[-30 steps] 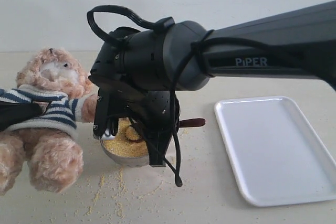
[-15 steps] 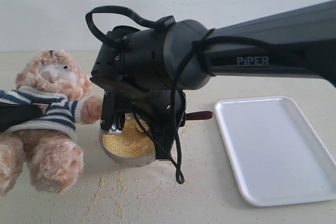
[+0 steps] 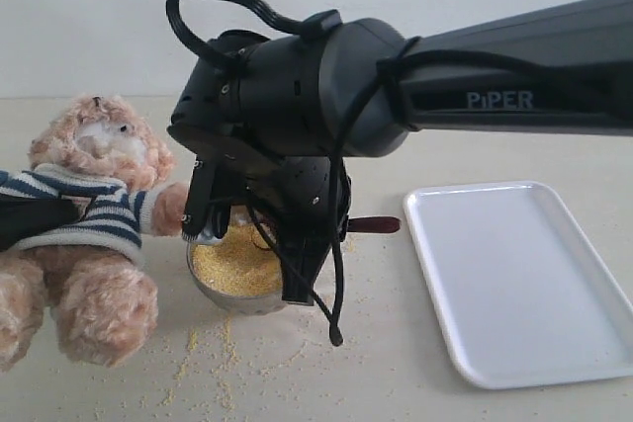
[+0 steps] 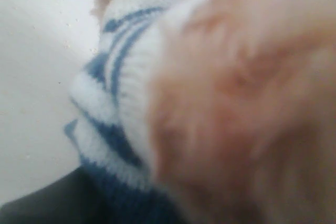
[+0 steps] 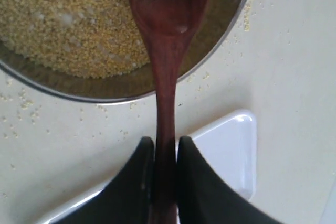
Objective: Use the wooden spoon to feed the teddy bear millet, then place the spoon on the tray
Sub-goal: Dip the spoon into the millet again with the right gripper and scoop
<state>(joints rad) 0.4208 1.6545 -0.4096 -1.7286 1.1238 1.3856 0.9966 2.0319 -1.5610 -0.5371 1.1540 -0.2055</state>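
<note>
1. Three views split the scene. Only the right wrist view shows the grasp: the right gripper (image 5: 165,142) is clenched on the slim handle of the wooden spoon (image 5: 168,30), one finger on each side.
2. That view also shows the spoon's oval end over the steel bowl (image 5: 220,35), carrying a small clump of millet (image 5: 68,19) at its tip. A corner of the tray (image 5: 231,150) lies behind the fingers.
3. In the exterior view the right arm hides most of this. Only the handle's end sticks out towards the tray, which lies flat on the table (image 3: 396,363), just beside the bowl.
4. The teddy bear (image 3: 94,214) sits left of the bowl, one paw by its rim, loose grains scattered in front.
5. The left gripper (image 3: 40,214) lies across the bear's striped shirt. The left wrist view is filled with blurred fur and stripes, so I cannot tell its grip.
6. Against a second ago, the right arm sits slightly higher, and the handle's end is nearer the tray. The bear, bowl and tray are unmoved.
</note>
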